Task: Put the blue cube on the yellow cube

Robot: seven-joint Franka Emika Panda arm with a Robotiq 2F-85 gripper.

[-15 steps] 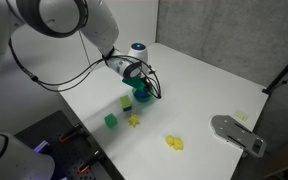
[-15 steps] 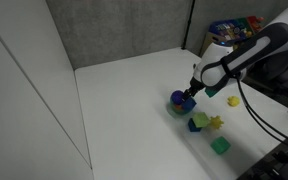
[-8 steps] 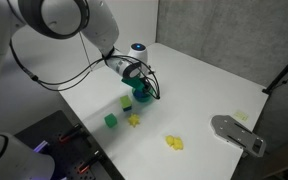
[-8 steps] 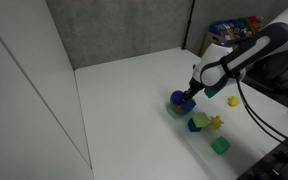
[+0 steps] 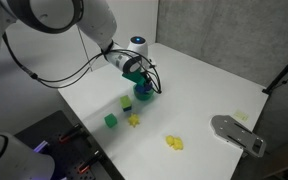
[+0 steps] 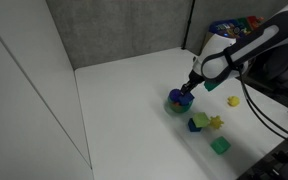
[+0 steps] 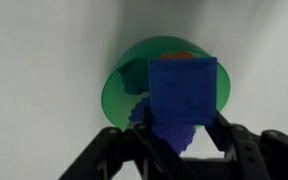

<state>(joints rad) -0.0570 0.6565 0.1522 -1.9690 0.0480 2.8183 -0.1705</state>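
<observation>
In the wrist view my gripper (image 7: 181,128) is shut on the blue cube (image 7: 184,85), with one dark finger on each side of it. The cube hangs at the rim of a round green-teal dish (image 7: 119,92). A jagged dark purple piece (image 7: 144,118) shows under the cube. In both exterior views the gripper (image 5: 143,87) (image 6: 187,92) hovers over the dish (image 5: 145,98) (image 6: 174,103). The pale yellow cube (image 6: 201,118) (image 5: 126,101) sits on the table a short way from the dish, with a blue block (image 6: 193,126) touching it.
A darker green cube (image 5: 111,120) (image 6: 219,146) and a bright yellow irregular piece (image 5: 134,120) (image 6: 216,122) lie near the yellow cube. Another yellow piece (image 5: 173,143) and a grey flat device (image 5: 236,133) sit further off on the white table (image 5: 199,90).
The jaws closed on the blue cube inside the dish. The gripper then rose a little, starting to lift the cube out of the dish.
</observation>
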